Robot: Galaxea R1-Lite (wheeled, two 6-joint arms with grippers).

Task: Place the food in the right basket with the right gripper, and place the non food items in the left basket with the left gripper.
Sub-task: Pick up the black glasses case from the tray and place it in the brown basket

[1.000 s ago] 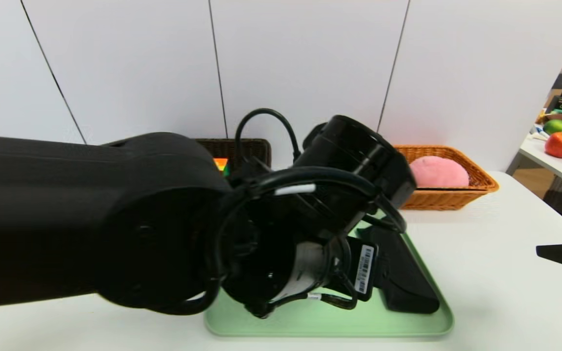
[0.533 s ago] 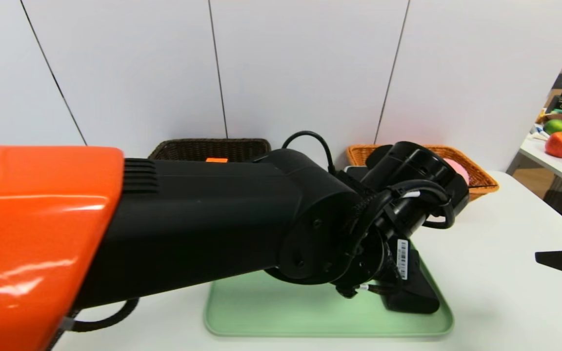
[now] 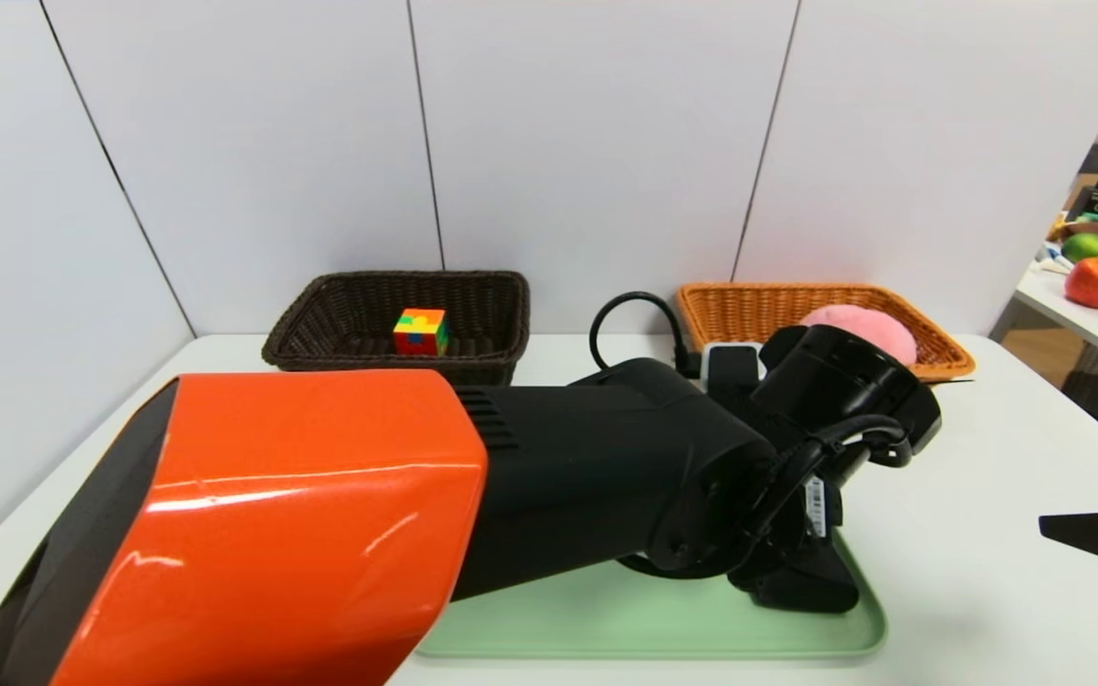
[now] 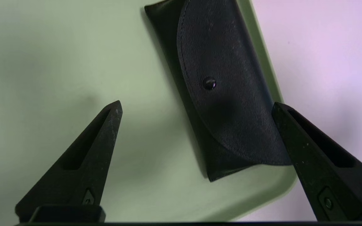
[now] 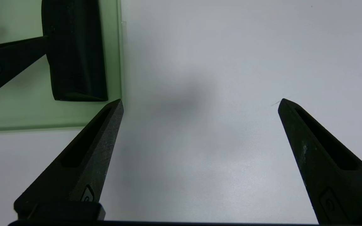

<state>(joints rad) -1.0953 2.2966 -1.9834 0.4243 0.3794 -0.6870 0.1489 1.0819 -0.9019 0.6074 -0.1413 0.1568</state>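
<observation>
So the left arm is stretched right across the head view, orange shell up close and the black wrist reaching over the green tray [image 3: 606,629] on the white table [image 3: 968,534]. The left tool [image 4: 196,108] hangs over the near right part of that tray with its two prongs spread wide, nothing between them being gripped. Sitting right under that gap is the black leather case [image 4: 225,94], a snap-button pouch lying flat along the tray's right edge, one prong off to its side over bare tray and the other by its rounded flap end near the tray rim. Can't tell from the wrist view if that prong is actually touching the case or just above it. In the head view only the near end of the case pokes out from under the wrist. The right tool [image 5: 200,103] is off to the right of the tray, hovering over bare table, prongs spread just as wide and holding nothing. At the back by the wall, the dark brown basket [image 3: 473,314] on the left has a colourful puzzle cube [image 3: 420,332] in it, and the orange basket [image 3: 749,310] on the right holds a pink bun-looking thing [image 3: 868,329].
</observation>
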